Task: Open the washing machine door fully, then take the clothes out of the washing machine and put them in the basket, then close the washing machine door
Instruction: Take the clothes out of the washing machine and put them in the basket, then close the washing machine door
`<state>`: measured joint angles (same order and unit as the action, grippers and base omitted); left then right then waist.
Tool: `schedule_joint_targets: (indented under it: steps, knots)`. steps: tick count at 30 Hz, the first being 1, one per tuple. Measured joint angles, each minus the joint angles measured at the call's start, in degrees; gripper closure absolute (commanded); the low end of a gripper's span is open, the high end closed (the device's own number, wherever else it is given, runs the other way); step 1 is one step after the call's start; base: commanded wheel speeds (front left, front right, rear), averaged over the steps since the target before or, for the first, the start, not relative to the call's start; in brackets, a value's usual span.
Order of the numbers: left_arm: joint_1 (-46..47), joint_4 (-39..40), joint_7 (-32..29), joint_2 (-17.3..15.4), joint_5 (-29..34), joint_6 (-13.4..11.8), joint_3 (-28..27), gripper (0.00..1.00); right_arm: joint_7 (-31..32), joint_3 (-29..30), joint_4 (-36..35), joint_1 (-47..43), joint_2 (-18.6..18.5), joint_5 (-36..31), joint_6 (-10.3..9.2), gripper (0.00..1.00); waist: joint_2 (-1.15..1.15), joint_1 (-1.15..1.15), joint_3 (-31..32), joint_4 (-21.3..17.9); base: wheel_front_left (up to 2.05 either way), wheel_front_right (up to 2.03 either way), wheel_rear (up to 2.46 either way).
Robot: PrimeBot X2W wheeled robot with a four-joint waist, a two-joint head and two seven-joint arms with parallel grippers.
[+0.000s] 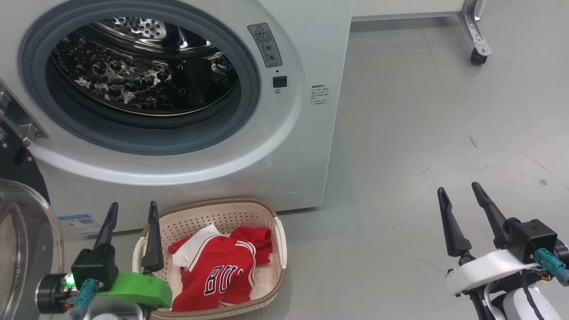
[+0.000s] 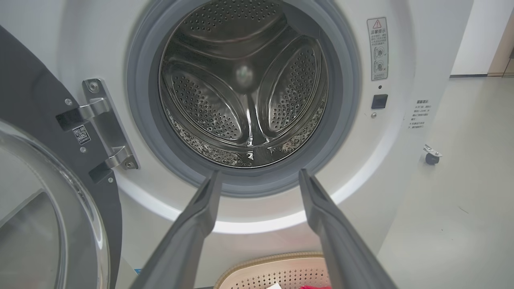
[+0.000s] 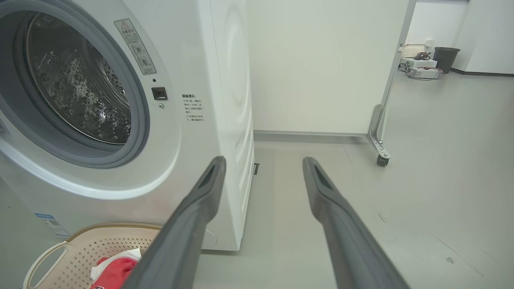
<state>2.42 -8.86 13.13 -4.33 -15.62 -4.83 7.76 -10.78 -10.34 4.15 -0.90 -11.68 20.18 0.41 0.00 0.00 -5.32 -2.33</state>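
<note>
Setting: pale grey glossy floor [image 1: 422, 133], scuffed in places, with a white wall panel at the far side.

1. The washing machine door [image 1: 22, 249]: far left, swung open on its metal hinge [image 2: 106, 124]. Clear glass bowl, black rim behind it.
2. Left gripper [image 1: 133, 205]: near left, on a green mount. Its two dark fingers stand wide apart with nothing between them and point at the washer's front. In the head view its right finger overlaps the basket's left rim; contact cannot be told.
3. The washing machine [image 1: 306, 146]: white front-loader, left of centre. A grey gasket [image 1: 249, 111] rings the mouth, and the perforated steel drum [image 1: 142, 66] shows bare metal. Blue label sticker [image 1: 78, 223] low on the front; warning label [image 1: 268, 44] and dark latch socket [image 1: 279, 81] right of the mouth.
4. The basket [image 1: 213, 205]: cream with a brown rim, on the floor just in front of the washer's base, below the mouth.
5. The clothes [image 1: 218, 271]: a red jersey with white trim and lettering, lying crumpled inside the basket.
6. Right gripper [image 1: 458, 187]: near right, on a white mount. Fingers spread wide and holding nothing, over bare floor, well apart from the washer.
7. Castered metal frame leg [image 1: 478, 44]: far right.
</note>
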Motion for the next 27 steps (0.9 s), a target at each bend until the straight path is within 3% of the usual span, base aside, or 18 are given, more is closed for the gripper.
schedule_joint_targets:
  steps: [27]
  knots:
    - [-3.3,8.0,-4.6,-0.3,1.2,-0.9,0.2,0.0,1.0,-0.1,-2.0,-0.8,-0.2,0.0,-0.15,0.0,0.0,0.0,-0.5,0.1,0.0,0.0,0.0]
